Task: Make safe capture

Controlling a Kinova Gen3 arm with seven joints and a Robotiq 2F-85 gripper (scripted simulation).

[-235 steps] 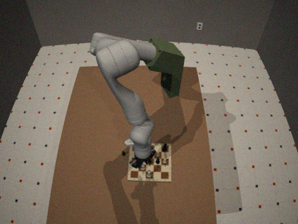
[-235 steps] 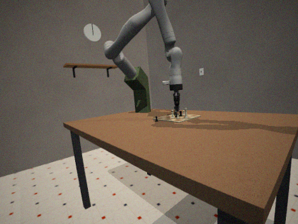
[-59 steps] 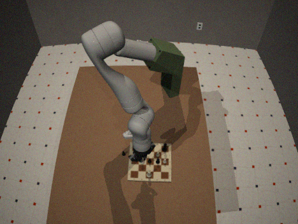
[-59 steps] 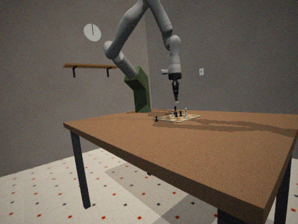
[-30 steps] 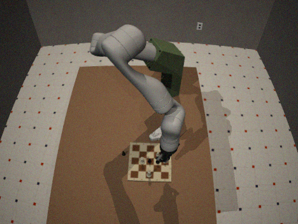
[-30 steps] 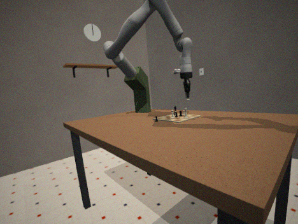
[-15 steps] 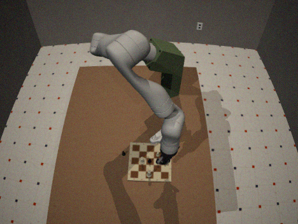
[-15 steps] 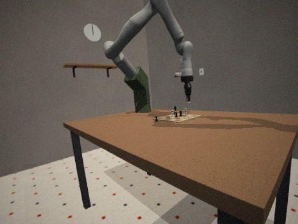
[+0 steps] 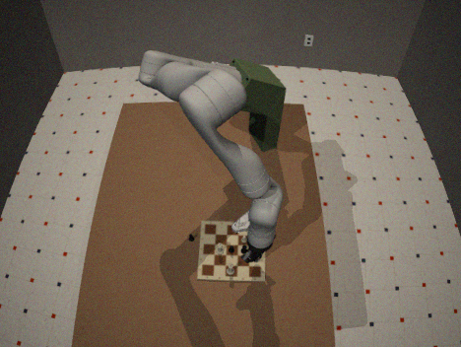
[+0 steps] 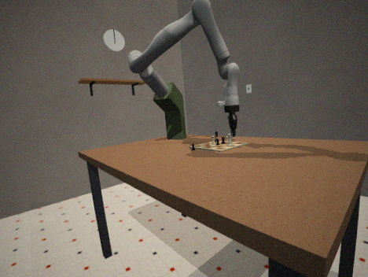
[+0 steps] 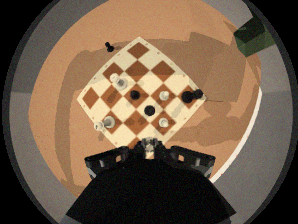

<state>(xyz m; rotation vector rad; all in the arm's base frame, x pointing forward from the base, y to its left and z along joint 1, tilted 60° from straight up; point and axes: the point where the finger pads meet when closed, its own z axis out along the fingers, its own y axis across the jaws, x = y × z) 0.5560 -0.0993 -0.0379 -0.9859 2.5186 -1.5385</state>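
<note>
Fingers (image 9: 250, 256) (image 10: 233, 134) narrow around a pale chess piece (image 10: 233, 137) (image 11: 150, 147), its top between them, above the board (image 9: 198, 266) (image 10: 219, 149) (image 11: 138, 42).

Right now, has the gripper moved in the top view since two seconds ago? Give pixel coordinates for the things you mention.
Yes. The gripper (image 9: 248, 256) (image 10: 233, 134) (image 11: 149, 143) moved rightward there, from over the left half of the chessboard (image 9: 208, 270) (image 10: 208, 148) (image 11: 139, 50) to its right half.
</note>
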